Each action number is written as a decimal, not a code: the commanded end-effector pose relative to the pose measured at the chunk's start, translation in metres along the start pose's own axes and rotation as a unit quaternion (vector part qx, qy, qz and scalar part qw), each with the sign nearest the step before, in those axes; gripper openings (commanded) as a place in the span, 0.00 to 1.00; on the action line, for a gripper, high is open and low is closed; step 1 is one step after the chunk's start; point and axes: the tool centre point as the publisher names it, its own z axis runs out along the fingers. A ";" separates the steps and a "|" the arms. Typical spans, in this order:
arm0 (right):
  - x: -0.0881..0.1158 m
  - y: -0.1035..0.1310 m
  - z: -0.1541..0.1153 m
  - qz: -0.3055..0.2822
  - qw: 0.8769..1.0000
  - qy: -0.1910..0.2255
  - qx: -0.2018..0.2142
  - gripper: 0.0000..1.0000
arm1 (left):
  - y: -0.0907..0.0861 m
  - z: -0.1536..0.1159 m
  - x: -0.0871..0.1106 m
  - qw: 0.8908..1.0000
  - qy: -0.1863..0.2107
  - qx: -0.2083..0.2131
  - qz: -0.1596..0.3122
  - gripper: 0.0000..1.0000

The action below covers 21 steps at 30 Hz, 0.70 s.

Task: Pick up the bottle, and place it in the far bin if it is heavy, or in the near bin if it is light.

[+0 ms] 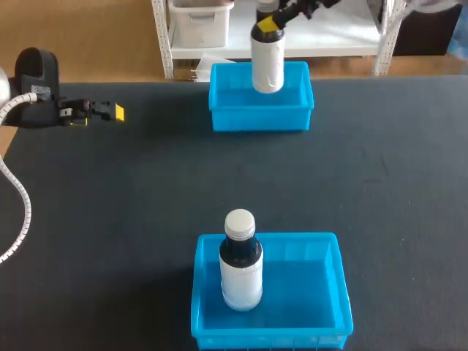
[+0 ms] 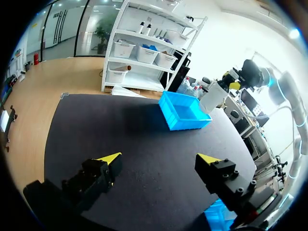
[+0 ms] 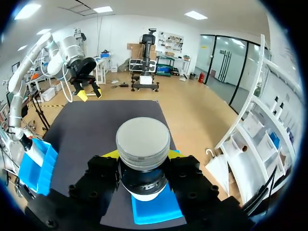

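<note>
Two bottles and two blue bins show. At the left, the left gripper [image 1: 102, 112] hovers over the table [image 1: 146, 205], fingers spread wide, holding nothing. The standing bottle [image 1: 240, 270], white with a dark neck and pale cap, is upright in the near bin [image 1: 322, 292]. The held bottle [image 1: 268, 62], white with a similar cap, hangs over the far bin [image 1: 300, 113], clamped at its neck by the right gripper [image 1: 269, 25], with a yellow tip showing on the front of the neck

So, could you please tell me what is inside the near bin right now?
One white bottle with a dark neck and pale cap stands upright in the near bin, toward its left wall. The floor directly beneath it is covered by the bottle.
</note>
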 end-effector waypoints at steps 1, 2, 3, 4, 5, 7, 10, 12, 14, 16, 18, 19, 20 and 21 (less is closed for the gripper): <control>-0.009 -0.025 0.020 -0.002 0.998 0.008 -0.060 0.00 | 0.000 0.000 0.000 1.000 0.000 0.000 0.000 1.00; -0.009 -0.027 0.024 -0.002 0.998 0.008 -0.062 0.00 | 0.000 0.000 0.000 1.000 0.000 0.000 0.000 1.00; -0.008 -0.029 0.027 -0.002 0.998 0.007 -0.065 0.00 | 0.000 0.000 0.000 1.000 0.000 0.000 0.000 1.00; -0.008 -0.030 0.030 -0.002 0.998 0.005 -0.068 0.00 | 0.000 0.000 0.000 1.000 0.000 0.000 0.000 1.00; -0.007 -0.032 0.034 -0.001 0.997 0.003 -0.072 0.00 | 0.000 0.000 0.000 1.000 0.000 0.000 0.000 1.00; -0.007 -0.035 0.042 -0.002 0.997 -0.001 -0.079 0.00 | 0.000 0.000 0.000 1.000 0.000 0.000 0.000 1.00; -0.006 -0.039 0.052 -0.003 0.996 -0.006 -0.087 0.00 | 0.000 0.000 0.000 1.000 0.000 0.000 0.000 1.00; -0.006 -0.041 0.057 -0.003 0.996 -0.010 -0.093 0.00 | 0.000 0.000 0.000 1.000 0.000 0.000 0.000 1.00; -0.005 -0.042 0.061 -0.004 0.995 -0.012 -0.097 0.00 | 0.000 0.000 0.000 1.000 0.000 0.000 0.000 1.00; -0.004 -0.043 0.065 -0.005 0.995 -0.013 -0.101 0.00 | 0.000 0.000 0.000 1.000 0.000 0.000 0.000 1.00; -0.002 -0.045 0.068 -0.005 0.995 -0.016 -0.103 0.00 | 0.000 0.000 0.000 1.000 0.000 0.000 0.000 1.00; -0.001 -0.046 0.070 -0.004 0.995 -0.016 -0.103 0.00 | 0.000 0.000 0.000 1.000 0.000 0.000 0.000 1.00; 0.000 -0.047 0.071 -0.002 0.994 -0.018 -0.106 0.00 | 0.000 0.000 0.000 1.000 0.000 0.000 0.000 1.00; 0.001 -0.049 0.073 0.000 0.994 -0.020 -0.108 0.00 | 0.000 0.000 0.000 1.000 0.000 0.000 0.000 1.00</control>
